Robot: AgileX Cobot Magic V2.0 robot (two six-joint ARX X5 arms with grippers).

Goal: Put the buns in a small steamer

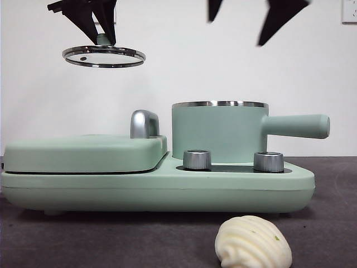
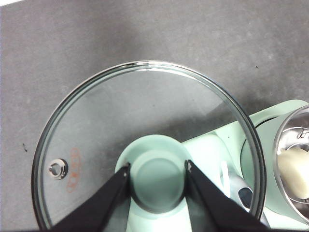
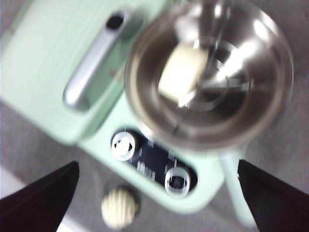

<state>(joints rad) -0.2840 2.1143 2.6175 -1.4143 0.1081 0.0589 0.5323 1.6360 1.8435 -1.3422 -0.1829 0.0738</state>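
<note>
The smooth cream-white bun point(image 3: 182, 73) already lies inside the mint-green cylindrical steamer pot with the steel rim point(image 1: 218, 134), whose straight handle points right. The ridged, shell-shaped cream bun point(image 1: 253, 243) still sits on the dark table point(image 1: 329, 223), nearer than the appliance's two chrome knobs and slightly right of centre.

The right tool point(image 3: 154, 193), its jaws spread wide and empty, hangs high above the pot. In its wrist view the ridged bun shows beyond the knob panel, on the side away from the pot. The blur hides the shell's ridge direction there.

The left tool point(image 2: 158, 180) pinches the green knob of the round glass lid point(image 1: 104, 56), holding it high over the flat hinged grill plate point(image 1: 83, 153). The free right tool is therefore likely the one to fetch the ridged bun, coming down and toward the near side.
</note>
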